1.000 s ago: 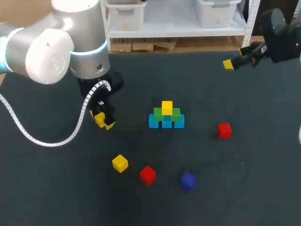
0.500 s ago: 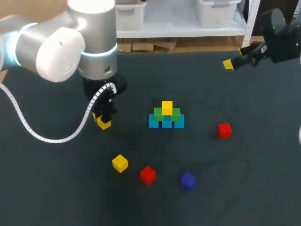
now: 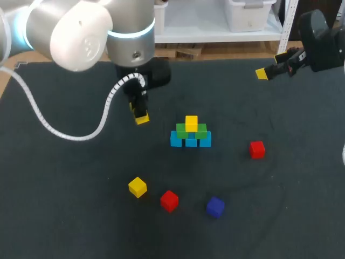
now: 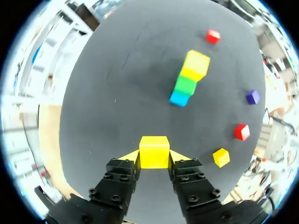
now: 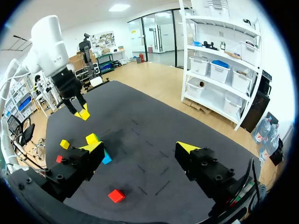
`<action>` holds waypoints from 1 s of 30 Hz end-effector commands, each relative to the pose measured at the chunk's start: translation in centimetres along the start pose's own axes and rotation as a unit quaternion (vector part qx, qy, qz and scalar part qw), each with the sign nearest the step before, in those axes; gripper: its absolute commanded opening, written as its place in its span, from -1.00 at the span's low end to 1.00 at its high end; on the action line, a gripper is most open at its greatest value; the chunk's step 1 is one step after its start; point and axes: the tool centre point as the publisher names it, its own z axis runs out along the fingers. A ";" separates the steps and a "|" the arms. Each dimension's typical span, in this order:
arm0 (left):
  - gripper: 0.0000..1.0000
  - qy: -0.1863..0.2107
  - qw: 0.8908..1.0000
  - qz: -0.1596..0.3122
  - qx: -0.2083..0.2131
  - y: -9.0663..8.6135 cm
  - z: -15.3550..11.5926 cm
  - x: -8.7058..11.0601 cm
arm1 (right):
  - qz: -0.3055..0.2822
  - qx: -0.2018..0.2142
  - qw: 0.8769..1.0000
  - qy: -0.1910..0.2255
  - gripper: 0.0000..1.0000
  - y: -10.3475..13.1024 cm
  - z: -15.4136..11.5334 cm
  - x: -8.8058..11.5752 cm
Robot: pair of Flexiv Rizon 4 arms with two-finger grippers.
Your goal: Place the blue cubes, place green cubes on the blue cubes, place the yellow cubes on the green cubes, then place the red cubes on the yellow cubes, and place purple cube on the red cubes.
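Note:
My left gripper point(image 3: 141, 117) hangs above the table, left of the stack, shut on a yellow cube point(image 4: 154, 150). The stack point(image 3: 191, 133) has blue cubes point(image 3: 176, 141) at the base, green cubes point(image 3: 200, 129) on them and one yellow cube point(image 3: 191, 122) on top; it also shows ahead of the left gripper as the stack point(image 4: 188, 78). Loose on the table are a yellow cube point(image 3: 137, 187), a red cube point(image 3: 169, 200), a purple cube point(image 3: 215, 206) and a second red cube point(image 3: 257, 149). My right gripper point(image 5: 140, 150) stands open and empty at the far right.
The dark table mat point(image 3: 64, 205) runs under everything. Three of the loose cubes lie in a row near the front, apart from each other, and the second red one lies further back. My left arm's white body point(image 3: 81, 32) and its cable point(image 3: 81, 135) hang over the table's left rear.
The left gripper closed on the yellow cube at the left, lifted it and carried it right and back, closer to the stack. The right arm has not moved.

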 end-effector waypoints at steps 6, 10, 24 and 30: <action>-1.00 0.013 0.995 0.098 0.005 0.8 -1.3 -3.5 | 0.000 -0.002 1.000 -0.001 1.00 -0.1 0.0 0.0; -1.00 0.012 0.992 0.126 0.006 1.0 -1.7 -4.8 | 0.000 -0.002 1.000 -0.001 1.00 -0.1 0.0 0.0; -1.00 -0.003 0.989 0.144 0.023 -1.4 -1.2 -7.2 | 0.000 -0.002 1.000 -0.001 1.00 -0.1 0.0 0.0; -1.00 0.002 0.990 0.139 0.008 -2.7 -0.9 -6.7 | 0.000 -0.002 1.000 -0.001 1.00 -0.1 0.0 0.0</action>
